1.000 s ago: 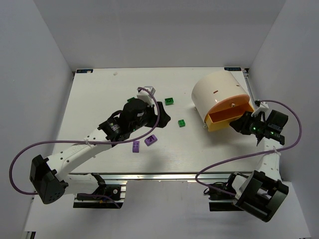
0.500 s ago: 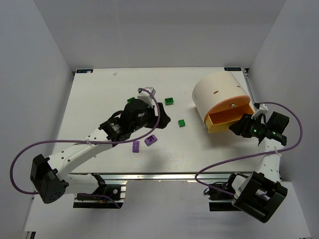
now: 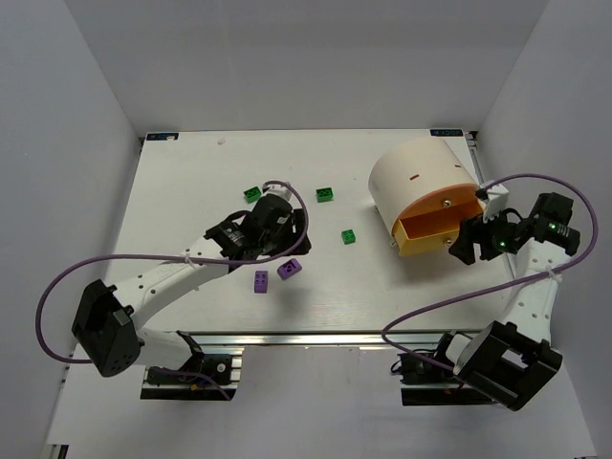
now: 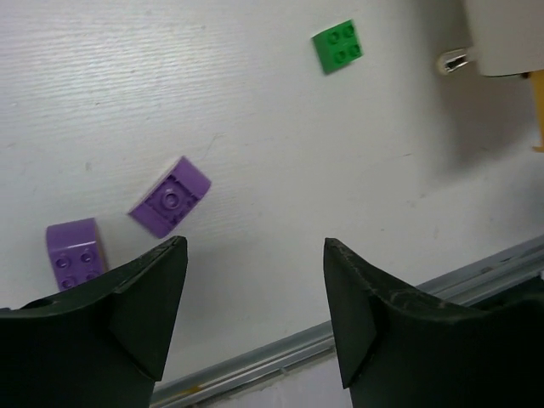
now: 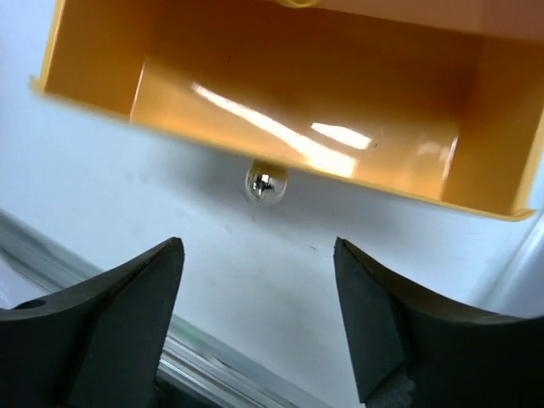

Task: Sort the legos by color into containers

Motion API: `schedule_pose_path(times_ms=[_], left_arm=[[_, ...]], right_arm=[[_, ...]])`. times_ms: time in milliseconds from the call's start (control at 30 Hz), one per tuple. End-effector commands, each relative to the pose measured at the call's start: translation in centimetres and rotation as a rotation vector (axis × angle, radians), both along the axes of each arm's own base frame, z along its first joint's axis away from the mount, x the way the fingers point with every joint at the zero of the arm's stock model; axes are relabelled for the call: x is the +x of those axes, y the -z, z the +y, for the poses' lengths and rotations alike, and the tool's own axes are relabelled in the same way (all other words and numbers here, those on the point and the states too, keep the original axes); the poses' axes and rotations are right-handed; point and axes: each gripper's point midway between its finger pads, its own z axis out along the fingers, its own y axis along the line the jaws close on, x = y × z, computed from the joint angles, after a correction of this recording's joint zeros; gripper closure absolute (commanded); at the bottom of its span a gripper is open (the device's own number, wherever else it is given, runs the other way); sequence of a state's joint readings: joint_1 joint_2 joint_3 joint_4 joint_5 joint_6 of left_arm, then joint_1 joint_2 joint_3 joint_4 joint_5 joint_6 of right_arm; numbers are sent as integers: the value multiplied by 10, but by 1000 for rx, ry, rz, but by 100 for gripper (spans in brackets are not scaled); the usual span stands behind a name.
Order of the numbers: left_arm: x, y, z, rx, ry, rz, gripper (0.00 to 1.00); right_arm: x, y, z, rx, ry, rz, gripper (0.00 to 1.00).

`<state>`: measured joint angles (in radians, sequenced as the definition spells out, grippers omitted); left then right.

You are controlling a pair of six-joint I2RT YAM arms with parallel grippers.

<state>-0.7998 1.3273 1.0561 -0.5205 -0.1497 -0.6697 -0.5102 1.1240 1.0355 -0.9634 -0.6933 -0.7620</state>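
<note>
Left end effector (image 4: 252,246) spread wide, empty, near two purple bricks (image 4: 170,196) (image 4: 76,252) on the tabletop (image 4: 255,127), one green brick (image 4: 337,46) beyond. Right end effector (image 5: 257,251) likewise spread, empty, facing the open orange tray (image 5: 280,127) of the cream tub (image 3: 416,172). Two more green bricks (image 3: 251,193) (image 3: 325,194) farther back.

The top external camera looks steeply down from above and behind the arm bases, far enough to hold the whole tabletop (image 3: 172,191). The left wrist camera sits close over its lower middle, looking past the left gripper (image 4: 252,246) at a tilted purple lego (image 4: 170,197) and a green lego (image 4: 338,46), both also in the top view. The right wrist camera, nearer still, faces into the orange opening of the container (image 5: 297,110) at the top view's right.
</note>
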Motion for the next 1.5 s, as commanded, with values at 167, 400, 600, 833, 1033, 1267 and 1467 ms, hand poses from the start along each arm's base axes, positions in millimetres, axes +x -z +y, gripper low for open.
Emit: schedule_pose_path(times_ms=[167,400,600,833,1033,1267,1467], left_arm=[[1,24,19,107,-52,121,36],[8,57,15,274,138,148,20],[14,89,15,403,272,170,20],[15,116,11,461,383,210,30],[11,132,12,493,411,259,44],[10,128,12,476,399,247,70],[25,-4,-79,87,592,-73,91]], right_arm=[[-36,-21,-24,-444,-440,-63,34],[-9,-56,-19,-413,-448,-193,35],[6,-94,5,-287,-428,-336,37],[29,-145,18,-147,-356,-466,37],[38,-173,27,-46,-314,-519,37],[43,-202,32,22,-283,-574,36],[61,-243,23,145,-57,-663,69]])
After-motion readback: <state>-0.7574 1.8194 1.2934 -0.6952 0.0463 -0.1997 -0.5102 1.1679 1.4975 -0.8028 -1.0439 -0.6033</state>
